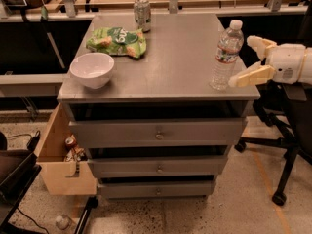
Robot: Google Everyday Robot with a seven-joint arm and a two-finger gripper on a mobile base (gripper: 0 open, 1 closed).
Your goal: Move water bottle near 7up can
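Observation:
The water bottle (225, 56) stands upright near the right front edge of the grey cabinet top (178, 52); it is clear with a white cap and a white-and-red label. The 7up can (142, 13) stands upright at the back edge, left of centre, far from the bottle. My gripper (247, 60) comes in from the right, just to the right of the bottle at about its mid-height. Its two pale fingers are spread apart and hold nothing; the lower fingertip (239, 80) is close to the bottle's base.
A green snack bag (117, 41) lies in front of the can. A white bowl (92, 68) sits at the front left. A wooden box (61, 167) with small items hangs at the cabinet's left side. An office chair base (280, 150) stands to the right.

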